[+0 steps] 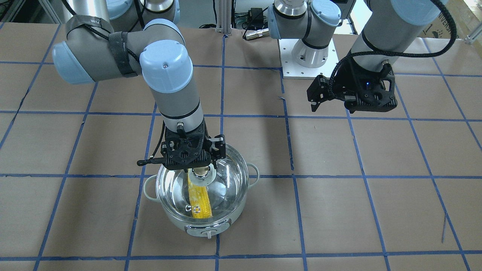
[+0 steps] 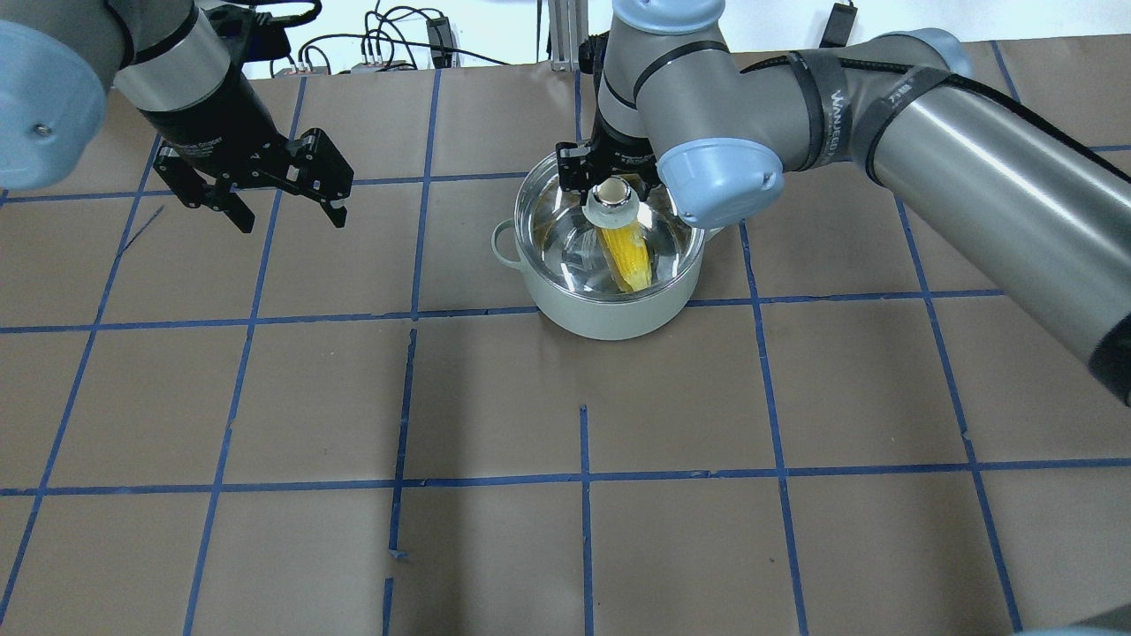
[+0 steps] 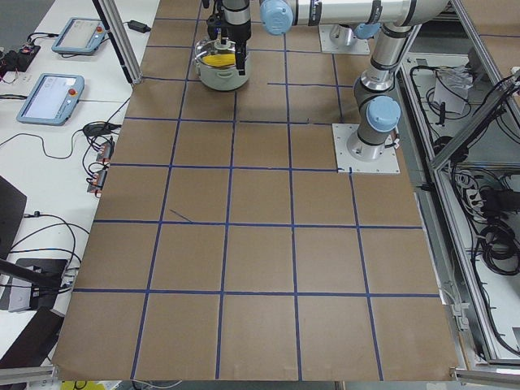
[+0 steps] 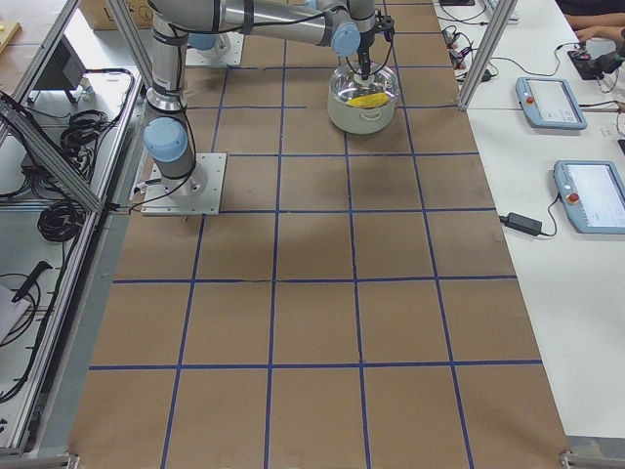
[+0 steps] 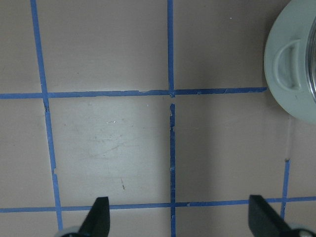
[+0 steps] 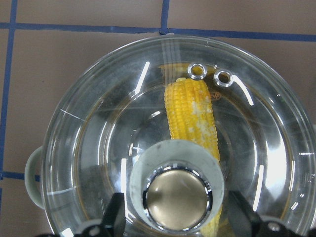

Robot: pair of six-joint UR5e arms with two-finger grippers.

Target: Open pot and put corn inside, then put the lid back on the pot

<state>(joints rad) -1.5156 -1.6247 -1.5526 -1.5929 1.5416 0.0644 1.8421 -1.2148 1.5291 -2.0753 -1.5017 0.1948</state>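
Note:
The pale mint-green pot point(image 1: 177, 222) point(image 2: 610, 314) stands on the far half of the table. The yellow corn point(image 1: 199, 205) point(image 2: 626, 256) point(image 6: 192, 113) lies inside it, seen through the clear glass lid point(image 1: 229, 180) point(image 6: 89, 138) that covers the pot's mouth. My right gripper point(image 1: 203, 171) point(image 2: 611, 190) point(image 6: 177, 217) reaches down from above. Its fingers stand open on either side of the brass-coloured knob's pale base. My left gripper point(image 2: 287, 212) point(image 1: 316, 94) point(image 5: 177, 222) hangs open and empty above the table, well to the pot's side. The left wrist view catches only one pot handle point(image 5: 291, 64).
Brown paper with a blue tape grid covers the table point(image 2: 583, 530). The right arm's base plate point(image 4: 181, 186) sits at the robot's edge. Tablets point(image 4: 591, 195) and cables lie on the white benches beyond the table's far side.

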